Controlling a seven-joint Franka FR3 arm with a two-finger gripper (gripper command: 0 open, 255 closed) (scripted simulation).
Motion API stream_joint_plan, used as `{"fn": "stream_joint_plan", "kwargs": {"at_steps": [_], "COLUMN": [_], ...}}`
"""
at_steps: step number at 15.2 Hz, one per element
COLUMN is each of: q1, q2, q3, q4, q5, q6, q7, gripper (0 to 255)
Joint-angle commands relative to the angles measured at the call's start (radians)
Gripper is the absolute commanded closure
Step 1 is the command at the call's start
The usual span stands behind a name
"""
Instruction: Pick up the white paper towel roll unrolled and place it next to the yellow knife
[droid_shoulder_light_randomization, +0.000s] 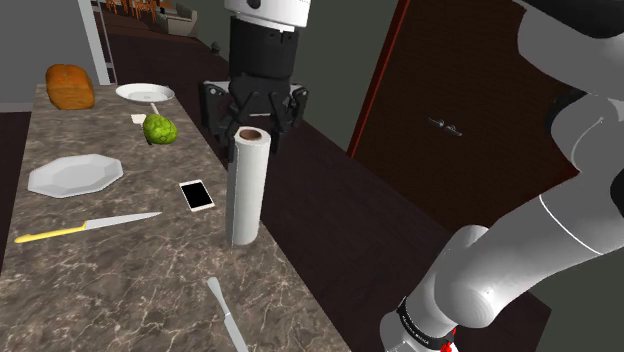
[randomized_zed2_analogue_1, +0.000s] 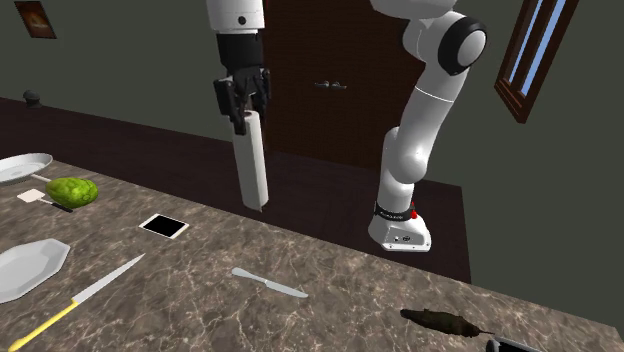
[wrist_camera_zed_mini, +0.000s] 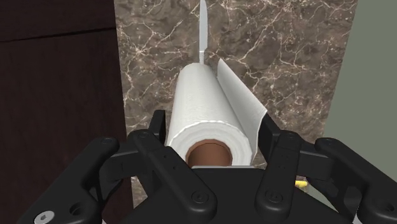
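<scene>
A: "The yellow-handled knife (droid_shoulder_light_randomization: 88, 227) lay at the shoulder view's left, the phone (droid_shoulder_light_randomization: 197, 195) next, the paper towel roll (droid_shoulder_light_randomization: 247, 195) upright rightmost?"

B: "Yes. The gripper (droid_shoulder_light_randomization: 250, 130) had its 2 fingers clasped on the roll's top. I judged it needed carrying high over the phone, loose sheet clear."

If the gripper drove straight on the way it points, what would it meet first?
The gripper is shut on the paper towel roll, so the roll's lower end leads. It would probably meet the marble countertop, near its edge. The gap between them is unclear.
</scene>
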Motion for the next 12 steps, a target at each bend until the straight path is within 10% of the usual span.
{"fn": "stream_joint_plan", "kwargs": {"at_steps": [1, 12], "q1": [-0.007, 0.015], "q2": [0.052, 0.435], "q3": [0.012, 0.060], "q4": [0.011, 0.190], "q5": [-0.024, -0.228], "q6": [0.037, 0.184], "q7": [0.003, 0.068], "gripper": [255, 255]}}
